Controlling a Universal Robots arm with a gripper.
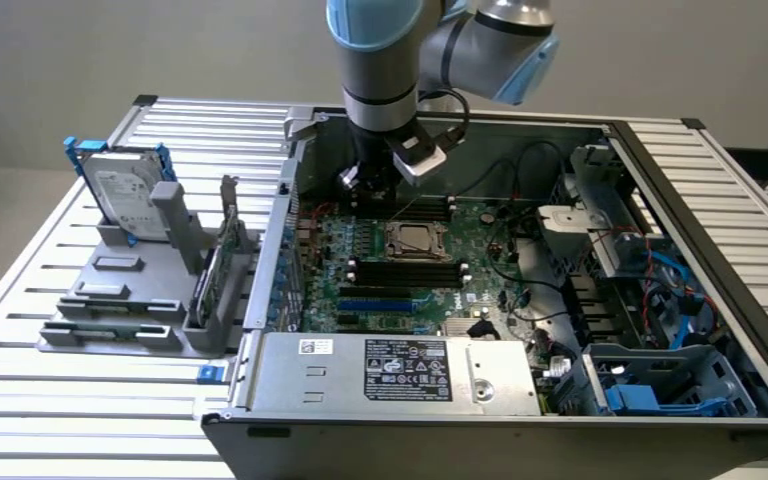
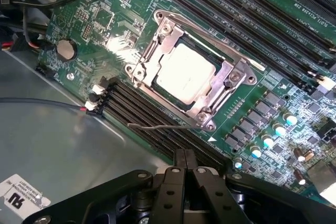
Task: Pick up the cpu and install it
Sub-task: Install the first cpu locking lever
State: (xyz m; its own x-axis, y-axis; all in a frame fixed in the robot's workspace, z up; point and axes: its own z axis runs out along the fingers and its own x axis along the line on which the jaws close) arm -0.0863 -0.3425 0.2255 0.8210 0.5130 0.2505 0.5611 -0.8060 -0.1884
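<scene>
The cpu (image 1: 412, 239) looks already seated, I'd say. The tool (image 1: 376, 185) hangs over the motherboard (image 1: 344, 240) just beside the socket (image 2: 231, 80), fingers pressed together and empty. The chip lies inside that socket's metal frame. Whether the frame is latched, I can't tell.

Open room lies above the cpu (image 2: 186, 72); a metal frame (image 2: 236, 75) rings it, memory slots (image 2: 149, 115) flank it, and cables (image 1: 544, 300) crowd the exterior view's right.
</scene>
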